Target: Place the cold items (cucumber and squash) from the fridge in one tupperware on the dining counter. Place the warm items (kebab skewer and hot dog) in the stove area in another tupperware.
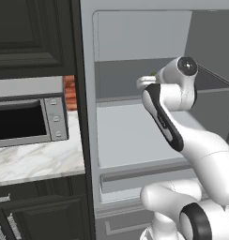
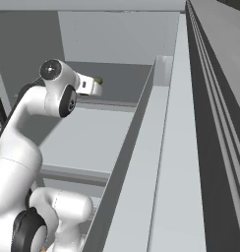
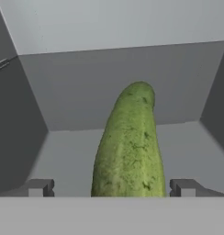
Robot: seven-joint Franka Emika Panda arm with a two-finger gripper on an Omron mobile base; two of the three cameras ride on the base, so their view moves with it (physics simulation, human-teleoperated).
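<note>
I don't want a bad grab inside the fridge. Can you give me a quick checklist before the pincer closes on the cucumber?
1. Pincer open: ok, both fingertips stand wide apart.
2. Cucumber between the fingertips: ok, it lies in the gap, pointing away from the hand.
3. Cucumber centred in the gap: no, it lies much nearer the right fingertip.
4. Fingertips deep enough along the cucumber: cannot tell, its near end is hidden.
5. Cucumber resting on the fridge shelf: ok.
6. Squash out of the way: ok, none in sight near the pincer.
</note>
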